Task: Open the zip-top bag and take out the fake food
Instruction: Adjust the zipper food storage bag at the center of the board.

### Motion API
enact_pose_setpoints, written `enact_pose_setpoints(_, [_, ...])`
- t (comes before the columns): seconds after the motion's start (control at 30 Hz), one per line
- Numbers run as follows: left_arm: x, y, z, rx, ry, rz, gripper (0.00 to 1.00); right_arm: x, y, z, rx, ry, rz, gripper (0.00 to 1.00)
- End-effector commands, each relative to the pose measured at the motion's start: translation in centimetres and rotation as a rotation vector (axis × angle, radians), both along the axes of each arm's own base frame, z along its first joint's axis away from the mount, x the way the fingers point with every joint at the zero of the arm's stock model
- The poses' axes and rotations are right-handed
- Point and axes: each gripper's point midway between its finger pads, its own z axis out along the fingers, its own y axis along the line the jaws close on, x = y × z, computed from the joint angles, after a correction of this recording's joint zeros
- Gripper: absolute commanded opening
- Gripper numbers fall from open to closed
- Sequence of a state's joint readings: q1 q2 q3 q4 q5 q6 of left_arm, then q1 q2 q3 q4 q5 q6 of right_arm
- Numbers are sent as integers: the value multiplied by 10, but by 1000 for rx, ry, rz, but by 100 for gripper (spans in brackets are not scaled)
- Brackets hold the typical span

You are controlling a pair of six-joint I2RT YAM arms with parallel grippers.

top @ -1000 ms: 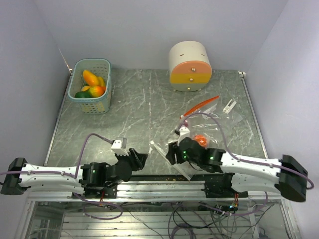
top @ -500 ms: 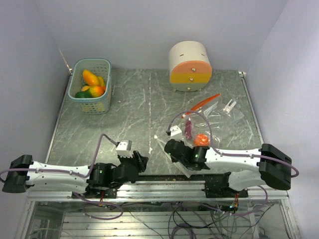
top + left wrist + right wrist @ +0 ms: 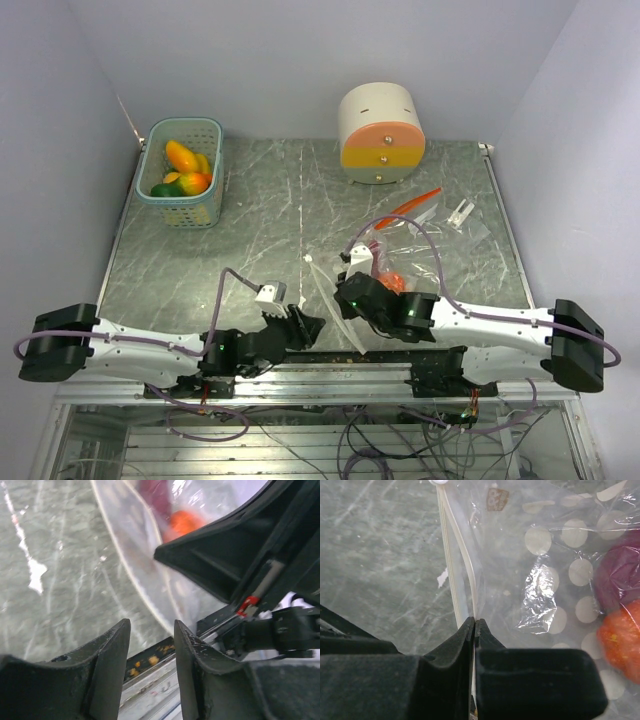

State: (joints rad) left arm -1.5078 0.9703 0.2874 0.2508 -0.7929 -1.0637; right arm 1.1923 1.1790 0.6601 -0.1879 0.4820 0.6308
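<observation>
**Fig. The grip on the bag's mouth being made.** The right gripper [image 3: 473, 622], whose fingers were spread above the bag a second ago, is now pressing them together on the white zip strip [image 3: 449, 555] at the near end of the clear bag [image 3: 520, 545]. The left gripper [image 3: 150, 627] is moving in from the left above the table [image 3: 250, 220]. Its fingers are partly spread and holding nothing, and the bag's edge is just ahead of them but not touching. The fake food is lying inside the bag, behind the film: an orange piece [image 3: 622, 630] with a purple piece [image 3: 620, 575] touching it. One lip seems anchored, and the left gripper likely needs the opposite lip before the two can pull apart. It is unclear whether the seal is parting yet.
</observation>
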Motion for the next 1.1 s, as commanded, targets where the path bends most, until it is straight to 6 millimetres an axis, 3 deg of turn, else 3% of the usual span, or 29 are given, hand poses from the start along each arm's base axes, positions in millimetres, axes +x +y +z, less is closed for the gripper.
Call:
enact_pose_setpoints(0.0, [5,-16,44,-226,-27,-42,44,-2,8,14,86,-6,2,0])
enact_pose_setpoints(0.13, [17,-16,47,-215,-33,-33,31,-4,10,18,120,-1,12,0])
enact_pose_setpoints(0.43, [48,-30,44,-225,-54,-16,24,-7,5,22,136,-3,12,0])
enact_pose_setpoints(0.9, [73,-53,26,-228,-12,-12,25,-13,0,30,180,-10,34,0])
enact_pose_setpoints(1.07, [81,-59,9,-223,18,3,29,-18,6,46,254,-20,74,0])
